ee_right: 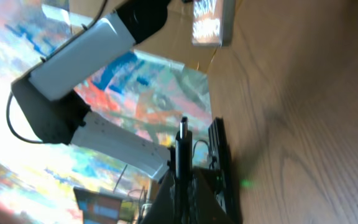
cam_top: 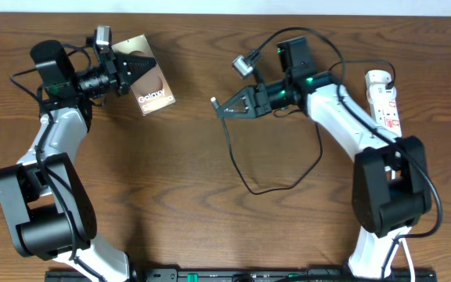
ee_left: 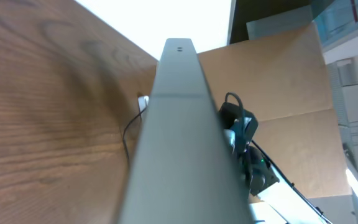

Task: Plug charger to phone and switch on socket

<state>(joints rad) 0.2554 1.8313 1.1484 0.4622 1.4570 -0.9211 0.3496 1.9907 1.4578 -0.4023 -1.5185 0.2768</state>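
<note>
The phone (cam_top: 153,90), a brown slab with white "Galaxy" lettering, is held off the table at the back left, my left gripper (cam_top: 141,69) shut on its upper end. In the left wrist view its grey edge (ee_left: 179,130) fills the middle. My right gripper (cam_top: 219,106) is shut on the charger's connector tip (cam_top: 213,100), which points left toward the phone with a gap between them. The charger's thin black cable (cam_top: 265,190) loops down over the table. The white socket (cam_top: 384,98) lies at the far right. The right wrist view shows the connector tip (ee_right: 183,132) and the phone (ee_right: 207,22) beyond it.
The right arm's white links (cam_top: 343,117) cross between the cable loop and the socket. The left arm (cam_top: 53,149) stands along the table's left side. A black rail (cam_top: 233,276) runs along the front edge. Cardboard panels (ee_left: 278,81) rise beyond the table's left and right ends.
</note>
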